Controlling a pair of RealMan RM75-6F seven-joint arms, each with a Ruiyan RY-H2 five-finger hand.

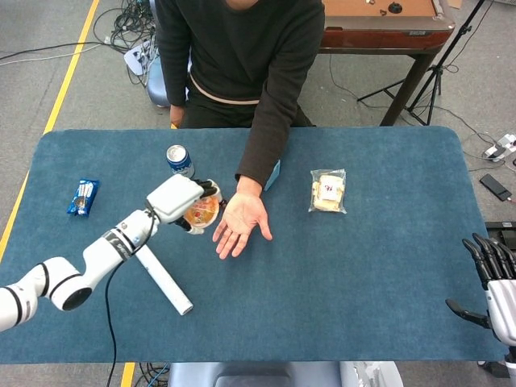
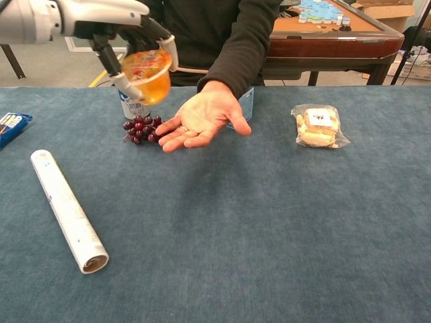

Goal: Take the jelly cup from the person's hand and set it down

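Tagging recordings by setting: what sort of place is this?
Probably a lab or test room: loose cables on the floor, yellow floor tape, a tripod and a pool table behind the blue table.

grapes [image 2: 139,128] between can [image 1: 179,159] and tube [image 2: 69,211]

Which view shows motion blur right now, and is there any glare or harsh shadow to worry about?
Chest view: the jelly cup and the left hand gripping it are smeared by motion; the person's hand and the grapes are sharp. Head view: only slight softness on the cup, lighting even. Neither view shows glare on the table; shadows are soft.
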